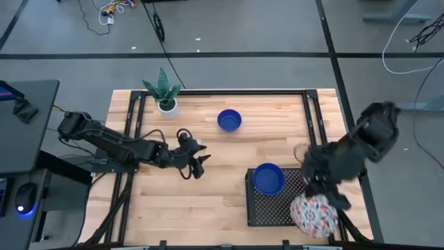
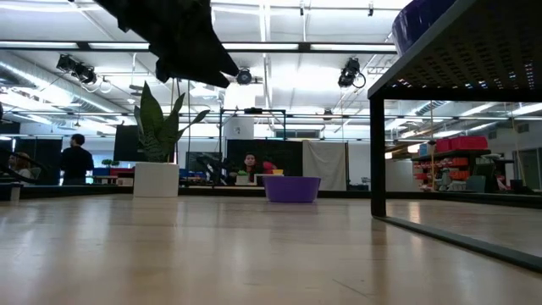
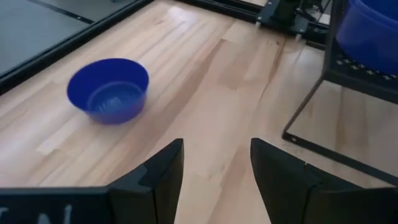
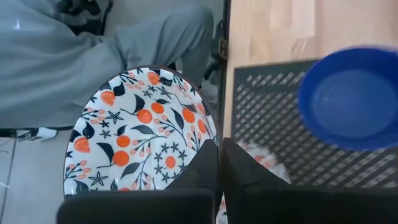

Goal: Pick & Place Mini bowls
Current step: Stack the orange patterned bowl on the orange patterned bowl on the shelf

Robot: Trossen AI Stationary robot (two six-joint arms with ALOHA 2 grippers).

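While the right gripper (image 1: 320, 189) pinches the patterned bowl's (image 4: 140, 134) rim over the black rack's (image 1: 267, 208) corner, jaws shut on it, bowl tipped on edge. L gripper (image 3: 214, 171) spread, empty; blue bowl (image 3: 109, 89) upright ahead, apart. 2nd blue bowl (image 1: 268, 178) on rack. Plant pot (image 1: 166, 105) nr table edge.

Overhead and tabletop-level views, perhaps sharing one blue bowl (image 1: 229, 120); close wrist cameras.
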